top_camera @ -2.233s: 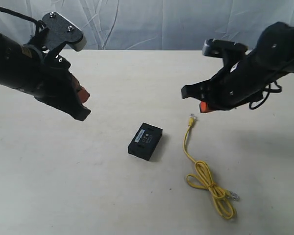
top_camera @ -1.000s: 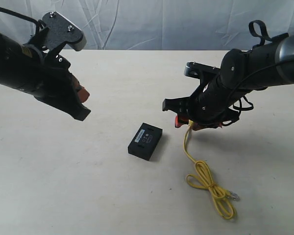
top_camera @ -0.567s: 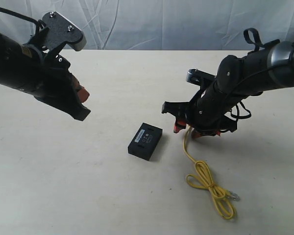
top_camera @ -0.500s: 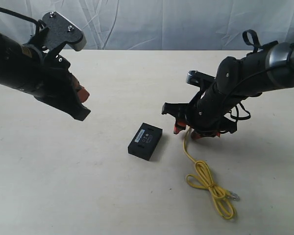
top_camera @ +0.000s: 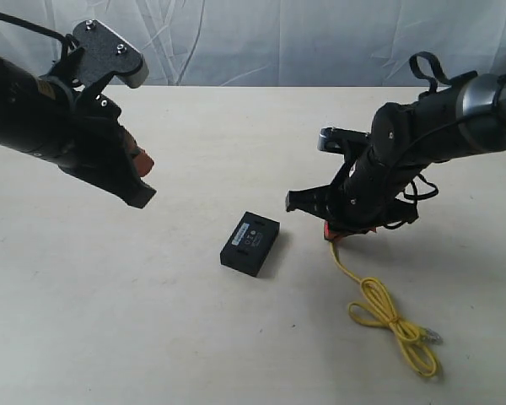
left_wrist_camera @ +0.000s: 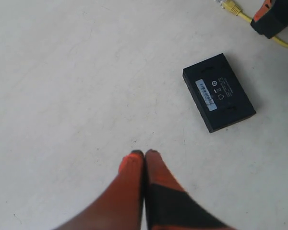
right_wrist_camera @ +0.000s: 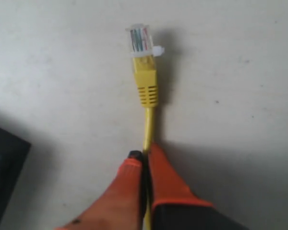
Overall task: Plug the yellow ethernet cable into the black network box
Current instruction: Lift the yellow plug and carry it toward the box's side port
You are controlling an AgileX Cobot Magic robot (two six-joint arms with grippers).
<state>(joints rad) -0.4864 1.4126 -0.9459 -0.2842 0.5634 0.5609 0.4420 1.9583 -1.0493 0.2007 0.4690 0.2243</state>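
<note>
Just ahead of the right gripper (right_wrist_camera: pixel 143 154), the clear plug (right_wrist_camera: pixel 140 39) of the yellow ethernet cable (right_wrist_camera: pixel 147 86) sticks out past the fingertips. They are pinched tight on the cord right behind the yellow boot. Behind the wrist, the rest of the cord trails over the table (top_camera: pixel 152 337) into a bundled coil, its 2nd plug lying free.

Plug and boot run straight along the finger line, pointing away from the wrist. The black network box (top_camera: pixel 250 243) lies flat off to 1 side of that gripper, near but apart, its long axis slanted across the plug's line. No socket shows in any view.

I judge the wrist must turn until the plug meets the socket face squarely, then push straight. The left gripper (left_wrist_camera: pixel 144 154), fingers pressed together on nothing, hangs well away from the box and could brace it against sliding.
</note>
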